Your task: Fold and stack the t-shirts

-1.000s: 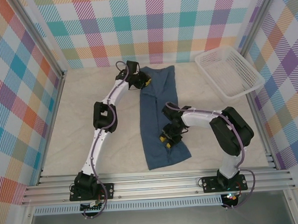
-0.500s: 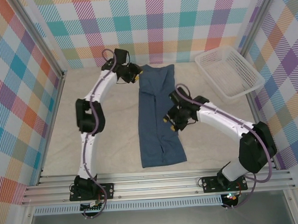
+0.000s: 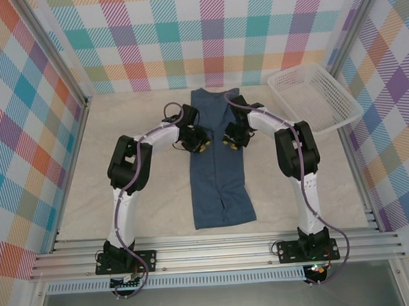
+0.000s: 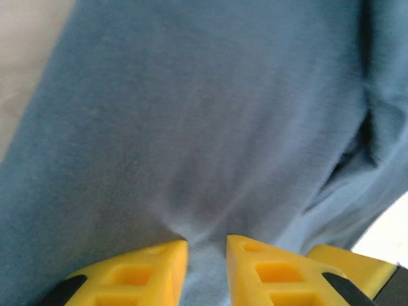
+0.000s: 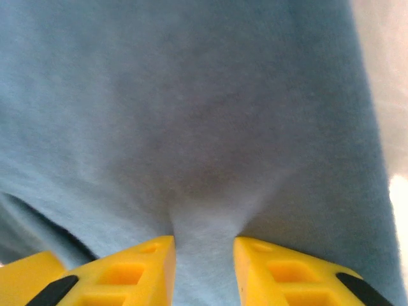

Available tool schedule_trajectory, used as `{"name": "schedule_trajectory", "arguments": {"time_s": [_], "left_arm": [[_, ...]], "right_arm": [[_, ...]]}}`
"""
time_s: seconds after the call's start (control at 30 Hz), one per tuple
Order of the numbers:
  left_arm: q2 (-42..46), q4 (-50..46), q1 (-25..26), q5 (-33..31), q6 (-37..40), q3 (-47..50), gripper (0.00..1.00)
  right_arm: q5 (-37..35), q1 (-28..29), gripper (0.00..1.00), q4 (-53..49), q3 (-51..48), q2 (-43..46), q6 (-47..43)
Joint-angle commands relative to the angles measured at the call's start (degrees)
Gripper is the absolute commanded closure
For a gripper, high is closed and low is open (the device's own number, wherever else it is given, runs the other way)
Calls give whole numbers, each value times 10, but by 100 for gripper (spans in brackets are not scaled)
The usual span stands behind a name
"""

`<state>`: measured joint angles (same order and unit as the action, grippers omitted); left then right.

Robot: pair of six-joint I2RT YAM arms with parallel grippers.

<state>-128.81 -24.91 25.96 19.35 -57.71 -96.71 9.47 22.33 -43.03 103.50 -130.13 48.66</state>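
Cloth first: the dark slate-blue t-shirt point(image 3: 220, 186) lies as a long narrow strip down the middle of the surface point(image 3: 90, 193), running from the far wall toward the near edge. Its sleeves and neckline cannot be made out in the top view. The left gripper point(image 3: 201, 146) sits on the strip's left edge and the right gripper point(image 3: 229, 139) on its right edge, both somewhat toward the far end. The wrists hide the exact spots they touch.

In the left wrist view the yellow fingers point(image 4: 140, 274) stand narrow, with puckered fabric drawn into the gap. The right wrist view shows the same, its fingers point(image 5: 280, 271) standing slightly apart over the cloth. Both views are blurred and cut the fingers off at the bottom.

A white mesh basket point(image 3: 314, 96) sits at the far right, well apart from the t-shirt.
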Motion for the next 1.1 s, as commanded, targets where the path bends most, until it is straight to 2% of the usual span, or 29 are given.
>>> {"name": "schedule_trajectory", "arguments": {"time_s": [0.0,0.23,0.33,0.43,0.53,0.63,0.73,0.8,0.93,1.07], "left_arm": [[-38,-7,-3,-23,23,-33,74],[-94,-68,-16,-14,60,-140,74],[-45,-101,-12,-31,89,-147,68],[41,-156,-4,-75,114,-122,58],[136,-214,3,-88,127,-28,56],[232,-249,28,-74,162,116,56],[324,-244,73,-31,201,262,58],[373,-241,122,-18,226,336,57],[435,-183,186,4,178,457,56],[447,-130,219,-2,131,498,56]], "right_arm": [[15,-12,68,-58,48,-50,-16],[26,-19,67,-106,132,-106,-35],[11,-10,61,-85,103,-48,-55],[-16,-4,52,-47,29,59,-64],[-52,1,46,-49,-55,170,-54],[-61,12,46,-54,-175,280,-43],[-42,29,50,-85,-295,369,-34],[-29,48,50,-116,-365,419,-36],[-25,97,50,-154,-470,503,-37],[11,113,50,-130,-564,576,-16]]}}
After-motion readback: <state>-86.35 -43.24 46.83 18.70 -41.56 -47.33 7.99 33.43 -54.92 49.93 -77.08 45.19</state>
